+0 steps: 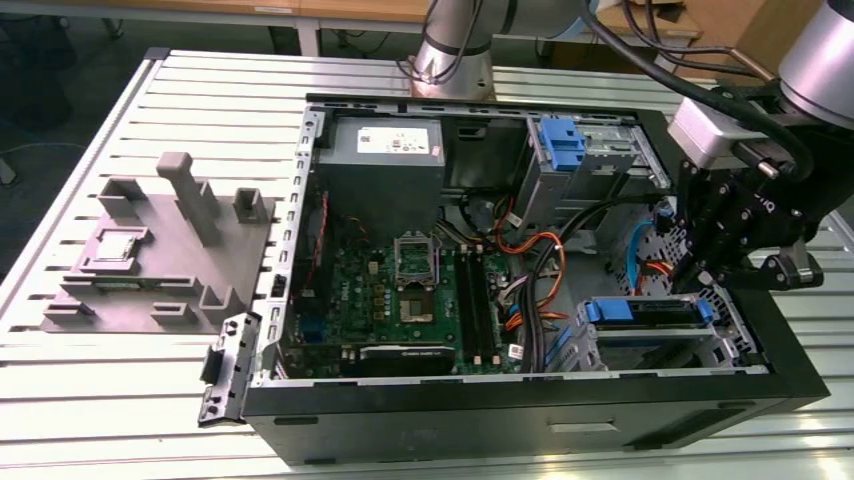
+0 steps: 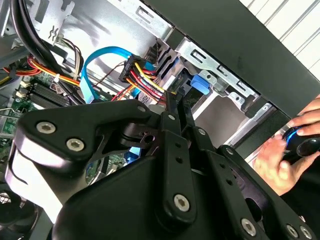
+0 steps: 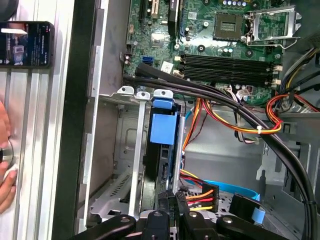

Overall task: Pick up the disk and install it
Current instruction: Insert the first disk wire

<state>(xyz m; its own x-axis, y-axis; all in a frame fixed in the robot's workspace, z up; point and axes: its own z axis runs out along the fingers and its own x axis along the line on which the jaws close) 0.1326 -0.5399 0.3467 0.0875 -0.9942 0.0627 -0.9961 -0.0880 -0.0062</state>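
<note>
Inside the open case [image 1: 787, 370], from the exterior view's left: motherboard [image 1: 400, 290], cables, then the disk [image 1: 647, 312] seated edge-up in its bay by the wall — gripper [image 1: 721, 270] close above, fingers nearly closed.

Arm: grey-and-black jointed robot arm [image 1: 801, 60], wrist bent downward.
Gripper: black linkage gripper [image 1: 727, 262], fingers nearly closed.
Person: bare hand [image 2: 287, 155].
</note>
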